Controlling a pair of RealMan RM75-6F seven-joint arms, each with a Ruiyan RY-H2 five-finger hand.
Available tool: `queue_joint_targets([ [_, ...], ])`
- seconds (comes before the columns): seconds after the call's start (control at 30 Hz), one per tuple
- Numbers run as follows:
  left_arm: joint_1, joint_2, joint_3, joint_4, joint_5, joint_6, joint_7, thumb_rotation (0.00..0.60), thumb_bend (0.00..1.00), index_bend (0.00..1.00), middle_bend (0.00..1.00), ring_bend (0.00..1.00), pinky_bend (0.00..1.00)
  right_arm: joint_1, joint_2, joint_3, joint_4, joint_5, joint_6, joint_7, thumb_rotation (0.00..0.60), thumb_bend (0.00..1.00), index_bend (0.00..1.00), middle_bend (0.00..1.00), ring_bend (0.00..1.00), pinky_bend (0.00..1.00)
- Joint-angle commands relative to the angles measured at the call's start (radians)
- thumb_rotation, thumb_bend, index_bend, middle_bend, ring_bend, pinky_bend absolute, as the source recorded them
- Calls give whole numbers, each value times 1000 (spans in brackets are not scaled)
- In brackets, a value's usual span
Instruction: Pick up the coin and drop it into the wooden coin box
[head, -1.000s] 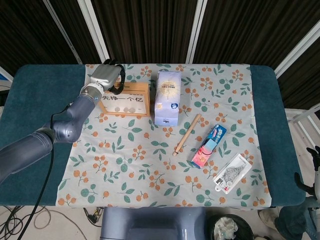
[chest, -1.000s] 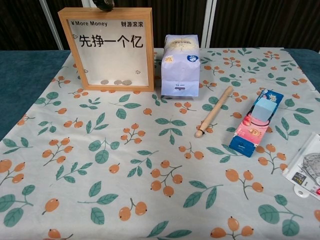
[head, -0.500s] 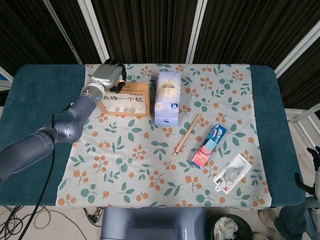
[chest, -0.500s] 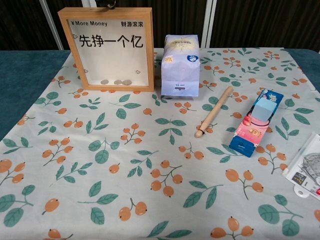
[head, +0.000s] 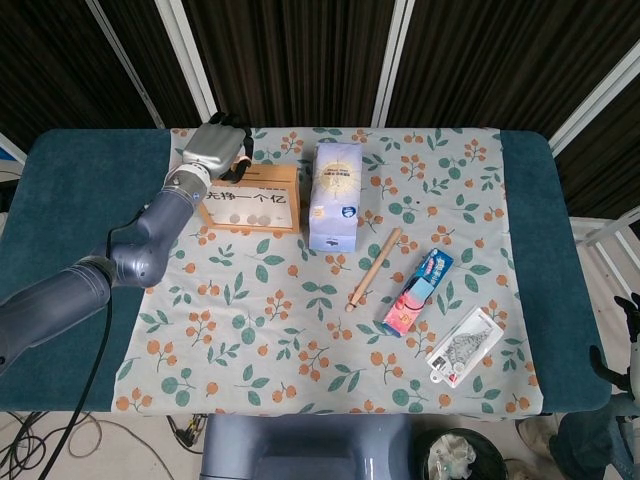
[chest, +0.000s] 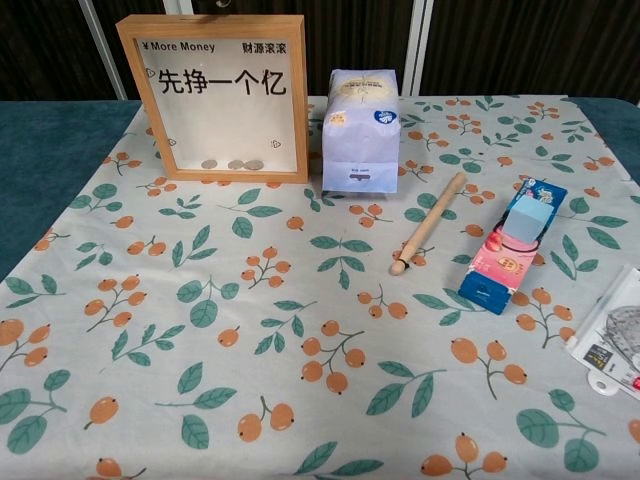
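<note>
Three small silver coins (chest: 232, 164) are lying along the bottom of the upright wooden-framed, glass-fronted coin box (chest: 290, 100), which is standing on the floral-clothed surface (chest: 300, 300). The left hand (head: 214, 148) is hovering just behind the box's top edge, its dark fingers curled; whether it is grasping anything cannot be told. The right hand is partly showing at the right edge of the head view.

teal table (head: 80, 190), floral cloth (head: 300, 330) on it

Even, bright overhead light, soft short shadows, both views sharp, with dark slatted background beyond the table.
</note>
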Motion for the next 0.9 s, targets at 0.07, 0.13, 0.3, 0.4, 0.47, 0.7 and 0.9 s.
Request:
queue_joint_targets([
  [0.07, 9, -11, -8, -2, 9, 31, 10, 600, 524, 533, 174, 0, 0, 0, 0, 1, -1, 2, 0, 1, 600, 440, 146, 70, 11, 0],
  [0.13, 11, -14, -12, -3, 10, 37, 15, 600, 525, 535, 175, 0, 0, 0, 1, 1, -1, 3, 0, 1, 600, 440, 145, 70, 10, 0],
  [0.3, 18, -27, -17, -4, 27, 71, 40, 600, 524, 539, 179, 0, 0, -1, 0, 2, -2, 5, 2, 1, 600, 440, 146, 70, 10, 0],
  [0.4, 22, -33, -18, -6, 28, 79, 56, 600, 525, 539, 179, 0, 0, 0, 0, 3, -3, 6, 2, 1, 600, 440, 146, 70, 11, 0],
  [0.47, 24, -35, -22, -7, 25, 80, 63, 600, 524, 539, 178, 0, 0, -1, 1, 3, -3, 6, 1, 1, 600, 440, 145, 70, 11, 0],
  [0.7, 25, -29, -31, -22, 15, 78, 91, 600, 516, 535, 178, 0, 0, -1, 1, 3, -3, 6, 3, 1, 600, 440, 146, 70, 10, 0],
  [0.9, 28, -26, -33, -31, 6, 80, 111, 600, 510, 533, 178, 0, 0, -1, 2, 3, -4, 5, 2, 1, 600, 440, 146, 70, 10, 0],
])
